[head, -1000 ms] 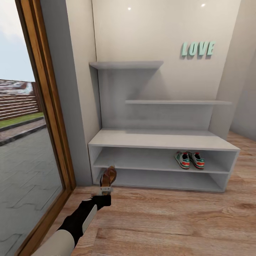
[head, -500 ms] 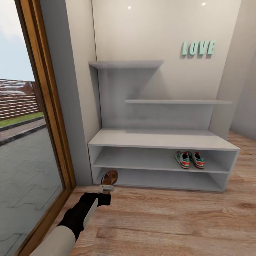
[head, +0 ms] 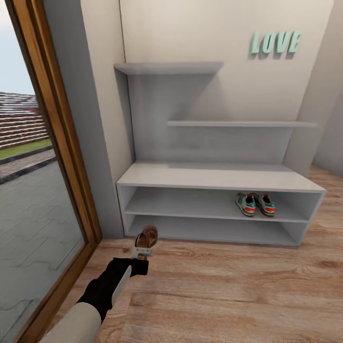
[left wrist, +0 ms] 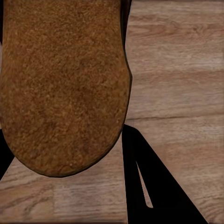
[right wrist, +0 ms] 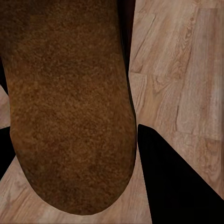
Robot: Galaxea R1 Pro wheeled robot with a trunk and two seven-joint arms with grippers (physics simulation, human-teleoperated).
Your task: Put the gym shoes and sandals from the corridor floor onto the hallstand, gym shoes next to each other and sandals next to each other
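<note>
From the head view, our left arm reaches forward low over the corridor floor [head: 228, 290], whose light-brown planks show a strong wood grain. The left gripper [head: 142, 251] is clamped on a brown sandal [head: 147, 235], which we hold just in front of the left end of the hallstand [head: 214, 177], near its lower shelf opening; we cannot tell whether the sandal touches the floor. The hallstand is a long, low, matte white-grey unit with a flat top and two open shelves beneath. On the upper of those shelves, toward the right end, the two gym shoes [head: 255, 204] sit side by side, cream-white with green and red-orange accents. Above the unit, two thin grey wall shelves [head: 238, 124] step across the pale wall, beside mint-green block letters [head: 275, 43]. At the left stands a wooden door frame [head: 52, 119] around glass.

In the left wrist view, that sandal's [left wrist: 63, 84] suede-like, grainy footbed, rounded at its end, lies between the dark fingers [left wrist: 154, 186], with wood planks behind.

In the right wrist view, we see a second sandal [right wrist: 70, 107], darker brown, of the same fuzzy texture and rounded outline, between the right gripper's black fingers [right wrist: 182, 182], over the planks. The jaws appear closed on it.
</note>
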